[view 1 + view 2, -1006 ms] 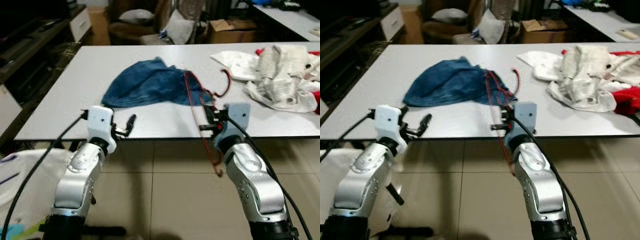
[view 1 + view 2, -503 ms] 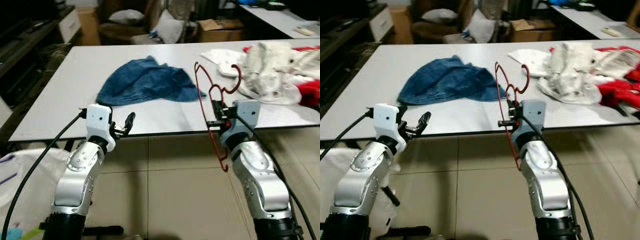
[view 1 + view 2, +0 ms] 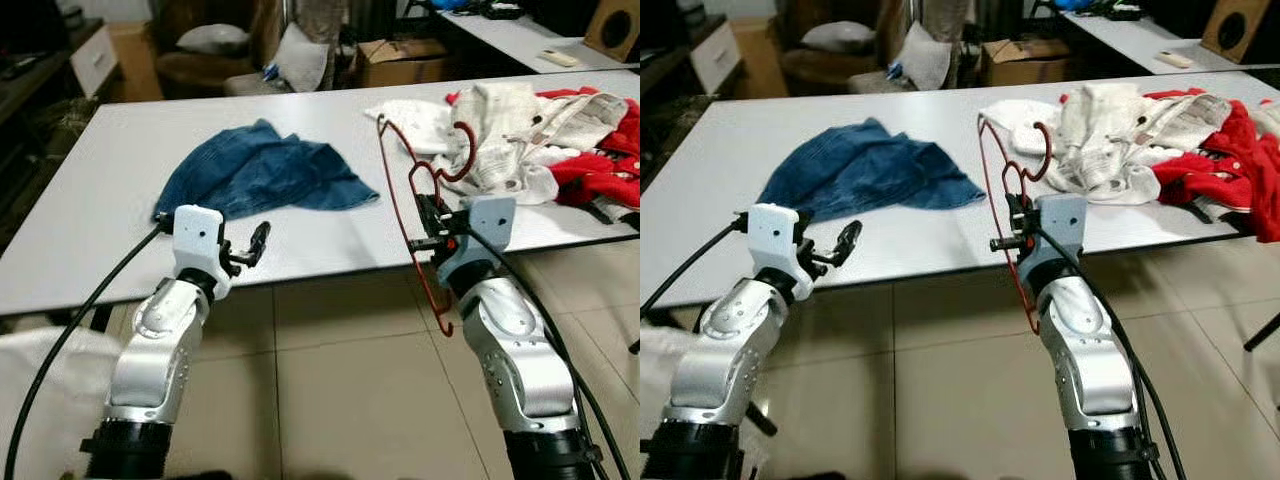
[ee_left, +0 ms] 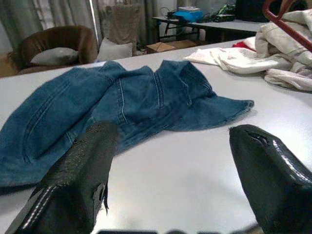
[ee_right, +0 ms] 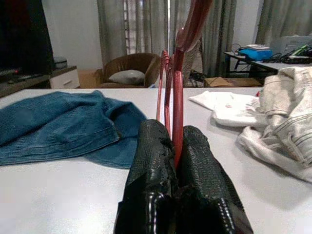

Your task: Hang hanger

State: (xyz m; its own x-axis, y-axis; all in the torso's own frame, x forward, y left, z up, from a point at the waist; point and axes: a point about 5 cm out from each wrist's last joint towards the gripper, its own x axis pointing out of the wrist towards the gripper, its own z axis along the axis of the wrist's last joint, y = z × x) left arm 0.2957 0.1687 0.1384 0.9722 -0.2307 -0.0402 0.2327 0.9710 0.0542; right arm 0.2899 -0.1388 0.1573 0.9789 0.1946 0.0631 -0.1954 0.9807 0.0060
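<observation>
1. the step in hand looks to be carrying the red hanger (image 3: 420, 200) to wherever it must hang; no rail or hook shows in these views, so the robot likely has to turn and find one first.
2. to do it well, keep the hanger upright with its curved hook (image 3: 462, 160) free at the top, and keep it from snagging the pile of white and red clothes (image 3: 530, 130) just behind it on the bench (image 3: 90, 250).
3. the right pincer (image 5: 176, 146) is closed tight on the hanger's wire, fingers pressed together with the red wire between them; it sits at the near edge of the bench, with the hanger's lower end hanging below that edge.
4. the left pincer (image 4: 170, 161) is spread wide and holds nothing; it hovers near the bench edge, pointing at the blue denim garment (image 4: 107, 102) lying flat there.
5. a risk, as a judgement: the thin wire could swivel in the grip while moving.
</observation>
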